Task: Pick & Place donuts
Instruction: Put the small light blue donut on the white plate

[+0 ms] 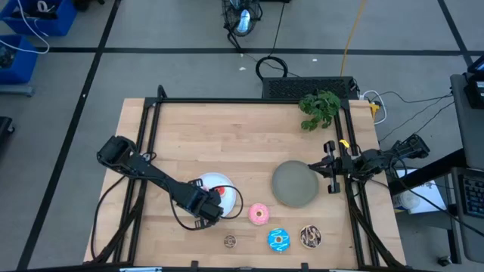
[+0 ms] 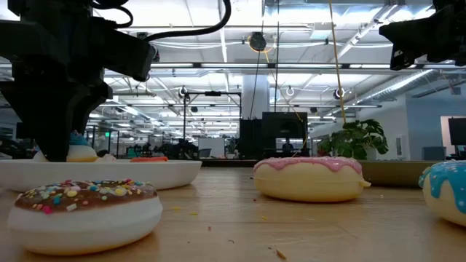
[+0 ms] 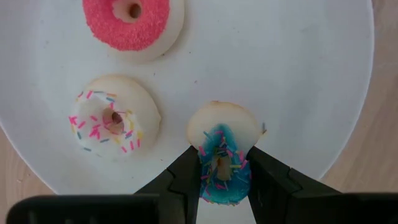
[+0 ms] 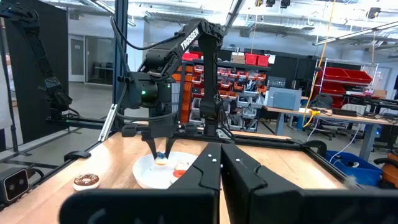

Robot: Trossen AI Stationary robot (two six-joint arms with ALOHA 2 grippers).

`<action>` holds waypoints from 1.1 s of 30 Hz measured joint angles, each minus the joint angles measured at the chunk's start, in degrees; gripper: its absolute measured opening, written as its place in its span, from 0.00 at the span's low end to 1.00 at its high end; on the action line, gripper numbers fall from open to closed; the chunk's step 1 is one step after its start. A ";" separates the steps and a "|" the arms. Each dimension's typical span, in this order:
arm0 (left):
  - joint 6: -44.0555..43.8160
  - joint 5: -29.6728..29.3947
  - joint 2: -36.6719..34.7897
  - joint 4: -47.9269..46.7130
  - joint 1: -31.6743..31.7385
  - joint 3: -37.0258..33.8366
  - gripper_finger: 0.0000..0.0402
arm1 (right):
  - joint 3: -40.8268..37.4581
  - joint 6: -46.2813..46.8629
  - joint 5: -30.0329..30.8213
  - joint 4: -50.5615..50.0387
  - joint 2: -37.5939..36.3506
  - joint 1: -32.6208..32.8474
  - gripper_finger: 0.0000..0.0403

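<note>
Left gripper [image 3: 219, 171] clamped on tiny blue donut [image 3: 221, 163] (held on edge), over white plate [image 3: 298, 74]; red-orange donut [image 3: 127, 22] and white sprinkled donut [image 3: 113, 121] lie on plate. Right gripper [image 1: 330, 168] fingers together, parked beside grey plate [image 1: 294, 183].

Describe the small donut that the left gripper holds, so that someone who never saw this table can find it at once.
Find the round white plate near the table's front, under the left gripper. Three tiny donuts are there; the one meant is the tiny blue donut, pinched on edge between the two dark fingers. The red-orange donut and the white sprinkled donut lie flat and free.
</note>
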 joint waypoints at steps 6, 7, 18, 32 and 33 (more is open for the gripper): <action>-1.59 -0.87 0.00 1.38 0.04 -1.21 0.28 | 0.00 0.04 0.00 0.00 -0.01 -0.01 0.00; -1.75 -0.85 0.00 1.40 0.02 -1.60 0.28 | 0.00 0.06 0.00 0.02 0.00 0.00 0.00; -3.35 0.74 0.04 1.44 0.02 -2.75 0.28 | 0.00 0.04 0.00 0.11 0.01 0.00 0.00; -4.25 3.56 0.04 1.42 2.45 -2.73 0.62 | 0.00 0.04 0.00 0.46 0.00 0.00 0.00; -3.69 3.65 0.04 1.40 2.62 -2.51 0.63 | 0.00 0.02 -0.02 0.46 -0.01 0.00 0.00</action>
